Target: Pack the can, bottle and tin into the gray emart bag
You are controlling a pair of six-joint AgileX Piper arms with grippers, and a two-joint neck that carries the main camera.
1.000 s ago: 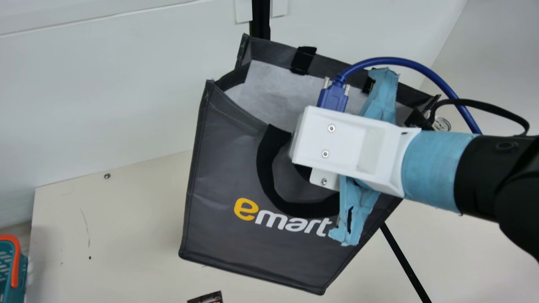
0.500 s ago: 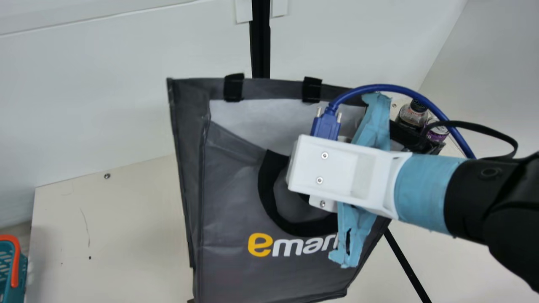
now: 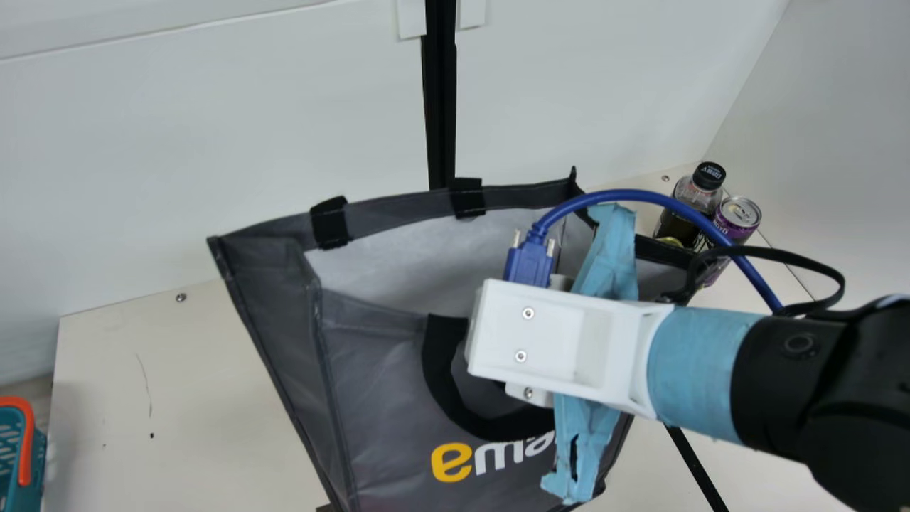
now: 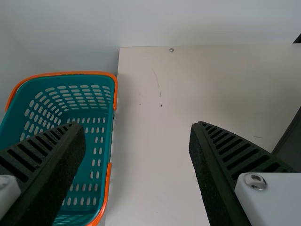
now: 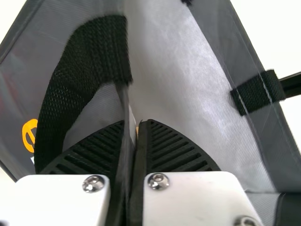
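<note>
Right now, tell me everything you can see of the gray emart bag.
The gray emart bag looks like coated fabric with dark-edged seams and a paler lining. Its mouth gapes open. A black webbing handle loops down the near wall above yellow and white lettering; two black strap ends cross the far rim. It sits aslant over the table, its side walls creased. My right gripper pinches the near wall's rim. The bottle and can are outside, beyond its right side.
</note>
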